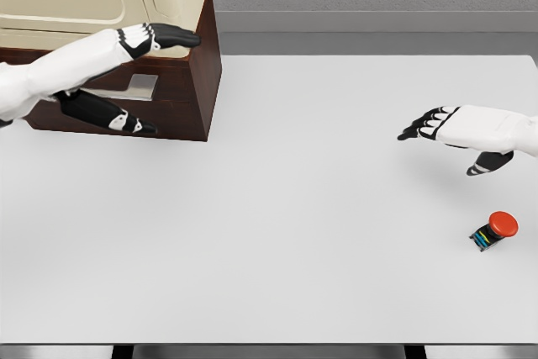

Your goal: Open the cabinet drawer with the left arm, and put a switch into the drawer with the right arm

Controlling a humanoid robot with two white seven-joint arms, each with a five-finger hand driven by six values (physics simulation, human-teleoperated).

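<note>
Cabinet (181, 81): dark wood base with cream upper body, standing at the far left of the white table (294, 208).
Drawer (126, 90): front with a pale handle plate low on the cabinet; it looks shut, though the left arm hides part of it.
Left hand (164, 37): arm comes in from the left edge, fingers stretched flat and pointing right along the cabinet's front, above the handle plate, holding nothing. A dark thumb shows lower down, near the cabinet's foot.
Right hand (445, 126): at the right edge, raised above the table, fingers extended and loosely spread toward the left, thumb hanging below; empty.
Switch (494, 231): red mushroom button on a small dark block with coloured stripes, lying tilted on the table near the right edge.
Switch to right hand: nearer the viewer than the hand and a little to its right, apart from it, no contact.
Progress: by my reckoning neither step is done; drawer not pulled out, switch not picked up.
Remaining: grip the handle and draw it open, then grasp the switch and carry it across the table to the drawer.
</note>
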